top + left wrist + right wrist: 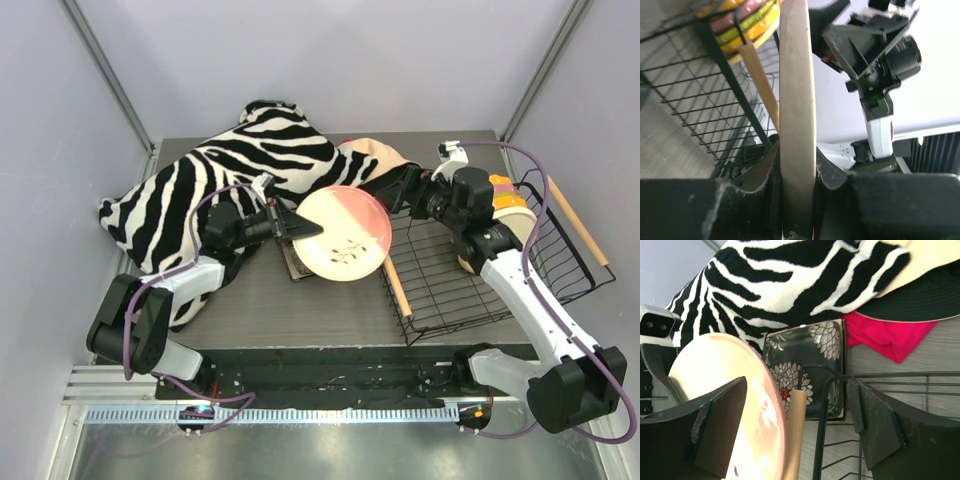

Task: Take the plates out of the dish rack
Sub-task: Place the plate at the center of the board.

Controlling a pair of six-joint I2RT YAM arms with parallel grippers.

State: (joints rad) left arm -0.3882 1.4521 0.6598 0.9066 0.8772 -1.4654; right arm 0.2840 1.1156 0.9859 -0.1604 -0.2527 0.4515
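Mid-air over the desk [300,310], just left of the dish rack [450,285]: round pink-cream plate [345,232], clenched edge-on in the left end effector [303,225]. Right end effector [799,424] released, jaws wide, just beside the plate's right rim. Best lowered flat onto bare desk toward the front edge, clear of the dark square plate [805,365] partly below. Hard to count the stacked plates [505,195] in the rack's far right corner, half hidden behind the right arm [520,280].
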